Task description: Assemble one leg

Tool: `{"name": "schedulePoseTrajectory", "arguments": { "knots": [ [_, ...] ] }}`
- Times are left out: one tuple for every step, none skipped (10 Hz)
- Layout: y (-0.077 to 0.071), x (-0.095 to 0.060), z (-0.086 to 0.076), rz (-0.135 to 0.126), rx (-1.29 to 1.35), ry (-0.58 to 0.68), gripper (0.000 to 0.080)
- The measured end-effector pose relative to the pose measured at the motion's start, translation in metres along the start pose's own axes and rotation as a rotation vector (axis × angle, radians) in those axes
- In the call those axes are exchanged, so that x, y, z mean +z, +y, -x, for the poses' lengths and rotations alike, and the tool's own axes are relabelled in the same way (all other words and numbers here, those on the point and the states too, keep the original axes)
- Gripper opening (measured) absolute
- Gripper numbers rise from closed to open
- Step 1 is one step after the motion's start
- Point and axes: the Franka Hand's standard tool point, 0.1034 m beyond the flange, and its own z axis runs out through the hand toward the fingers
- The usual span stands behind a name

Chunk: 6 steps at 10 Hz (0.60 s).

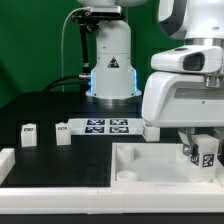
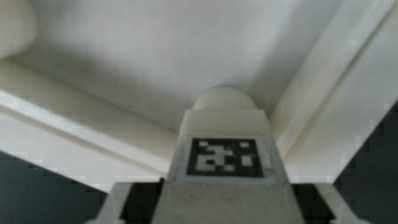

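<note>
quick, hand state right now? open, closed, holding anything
hand: closed on a leg, held over the large white tray piece.

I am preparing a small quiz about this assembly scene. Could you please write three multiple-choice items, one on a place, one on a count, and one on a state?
1. Where is the gripper?
A. over the large white tray piece
B. over the marker board
C. beside the robot base

2. How many loose legs stand on the black table left of the marker board in the exterior view?
A. none
B. two
C. five

3. What is the gripper's state?
A. open, empty
B. shut on the leg
C. out of view

Answers: 1 A, it hangs above the tray piece. 2 B, two posts show. 3 B, the wrist view shows the tagged leg between the fingers.
</note>
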Motion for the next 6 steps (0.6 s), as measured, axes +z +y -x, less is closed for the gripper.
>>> {"name": "schedulePoseTrajectory", "arguments": {
  "knots": [
    [-0.002,0.000,0.000,0.000,0.198,0.005,0.0293],
    [-0.001,0.001,0.000,0.003,0.341,0.010,0.0293],
    [-0.001,0.001,0.000,0.008,0.467,0.012,0.0293],
    [0.004,0.001,0.000,0.026,0.605,0.014,0.0293],
    [0.012,0.002,0.001,0.052,0.715,0.016,0.0300],
    [0.021,0.002,0.004,0.083,0.801,0.014,0.0307]
  ]
}}
